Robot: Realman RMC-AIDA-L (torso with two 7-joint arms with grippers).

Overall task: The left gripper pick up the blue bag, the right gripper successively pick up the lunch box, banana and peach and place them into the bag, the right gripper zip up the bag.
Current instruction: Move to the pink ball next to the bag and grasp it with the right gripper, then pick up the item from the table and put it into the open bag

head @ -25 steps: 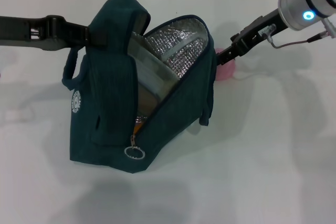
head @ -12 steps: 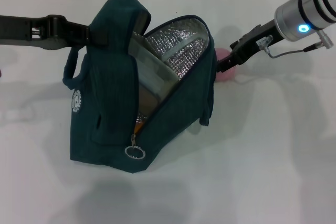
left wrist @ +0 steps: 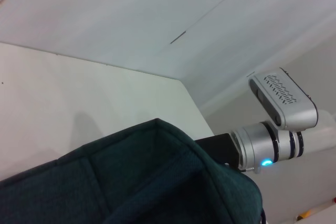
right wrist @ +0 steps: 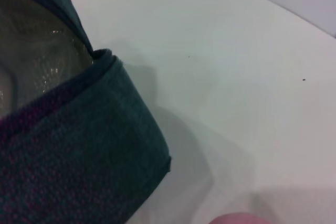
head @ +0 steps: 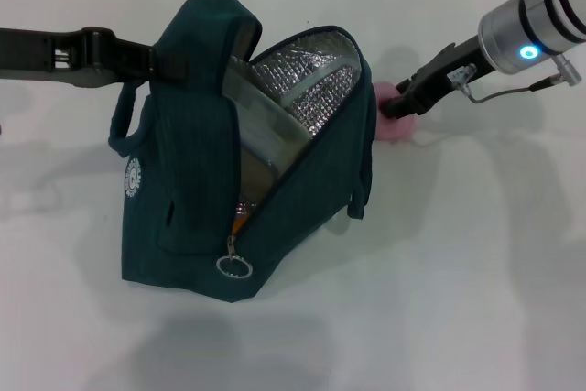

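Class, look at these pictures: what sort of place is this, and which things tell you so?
Probably a robot test bench, not a home: a bare white table against a plain white wall, and only the blue bag, the peach and the two arms.

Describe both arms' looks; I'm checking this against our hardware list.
The left arm is a flat black link with a metal fitting. The right arm has a silver cylindrical wrist with black rings, a glowing blue light and a thin grey cable looping alongside; its gripper is black. A grey vented box sits on that wrist.
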